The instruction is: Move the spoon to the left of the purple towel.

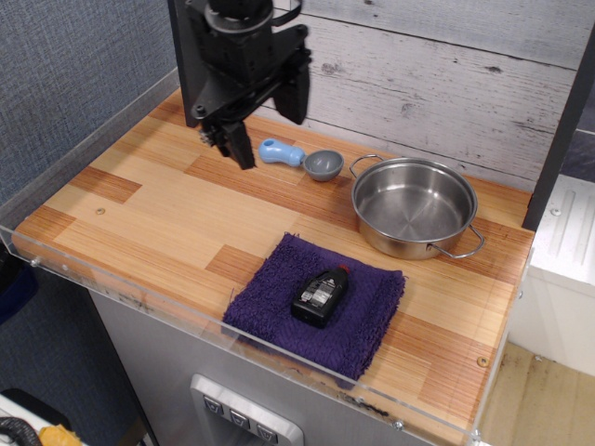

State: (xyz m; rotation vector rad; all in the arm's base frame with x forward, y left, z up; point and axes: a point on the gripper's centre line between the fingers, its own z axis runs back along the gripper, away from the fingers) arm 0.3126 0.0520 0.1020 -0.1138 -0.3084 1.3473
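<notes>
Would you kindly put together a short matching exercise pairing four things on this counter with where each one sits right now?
Things:
1. spoon
2. small black bottle
3. steel pan
4. end effector

Places:
A. lying on the purple towel
B. raised over the counter's back left, fingers apart, holding nothing
C. at the back right, empty
D. flat on the wood just left of the pan

Pairs: 1-D, 2-A, 3-C, 4-B
</notes>
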